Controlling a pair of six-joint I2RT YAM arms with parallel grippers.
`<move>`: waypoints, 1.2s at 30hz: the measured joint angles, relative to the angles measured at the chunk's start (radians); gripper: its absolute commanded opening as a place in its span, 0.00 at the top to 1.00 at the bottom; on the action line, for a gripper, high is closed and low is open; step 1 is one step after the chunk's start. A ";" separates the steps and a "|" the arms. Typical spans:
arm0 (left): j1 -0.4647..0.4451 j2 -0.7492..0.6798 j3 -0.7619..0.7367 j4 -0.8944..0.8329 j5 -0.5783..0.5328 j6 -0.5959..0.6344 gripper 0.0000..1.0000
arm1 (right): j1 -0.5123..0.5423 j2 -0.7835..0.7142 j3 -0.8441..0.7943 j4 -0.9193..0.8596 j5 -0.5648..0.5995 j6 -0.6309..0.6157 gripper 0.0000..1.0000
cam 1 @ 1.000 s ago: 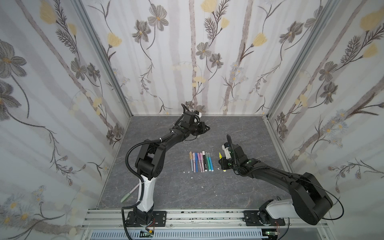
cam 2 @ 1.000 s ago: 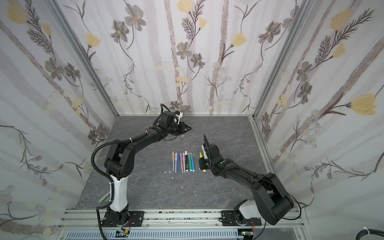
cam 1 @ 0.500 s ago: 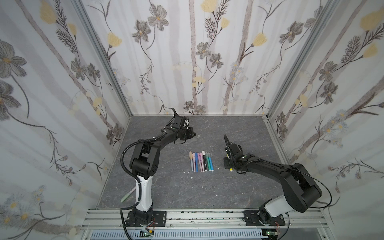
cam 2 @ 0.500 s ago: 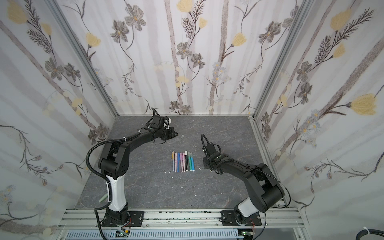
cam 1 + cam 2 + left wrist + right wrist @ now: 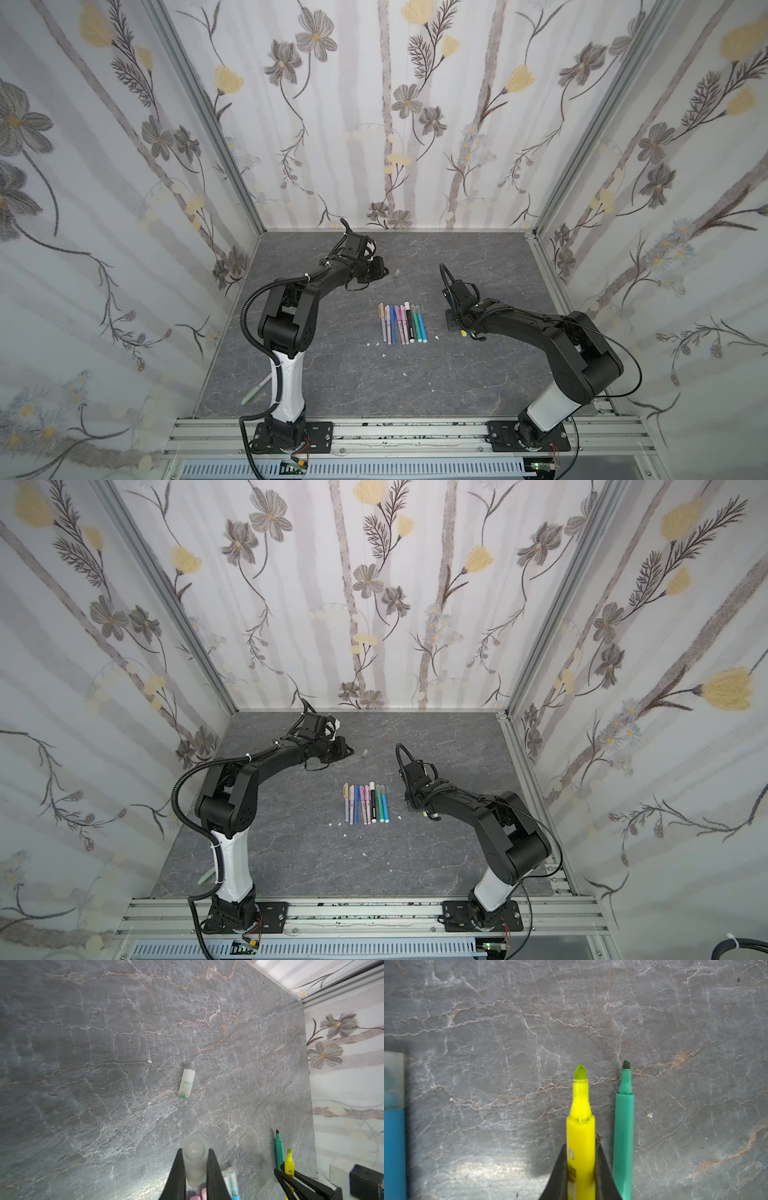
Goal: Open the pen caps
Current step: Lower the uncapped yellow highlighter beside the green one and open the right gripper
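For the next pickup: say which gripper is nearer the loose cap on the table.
Left. The left gripper is just beside the cap; the right gripper is far off, front right.

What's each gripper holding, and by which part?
Left gripper: translucent cap, pinched across its sides. Right gripper: uncapped yellow highlighter, gripped on the barrel.

Black arms [image 5: 328, 276], white bases [image 5: 286, 382], tapered black fingers [image 5: 177, 1172]

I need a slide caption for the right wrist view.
Uncapped yellow marker in the right tool, beside an uncapped green marker.
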 measured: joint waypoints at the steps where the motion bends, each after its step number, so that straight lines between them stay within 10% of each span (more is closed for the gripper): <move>1: 0.000 0.000 -0.001 0.001 0.001 0.002 1.00 | 0.000 0.004 0.002 -0.002 0.002 0.000 0.91; 36: 0.004 0.030 -0.026 0.043 0.026 0.002 1.00 | 0.003 0.051 0.047 -0.039 0.055 -0.011 0.73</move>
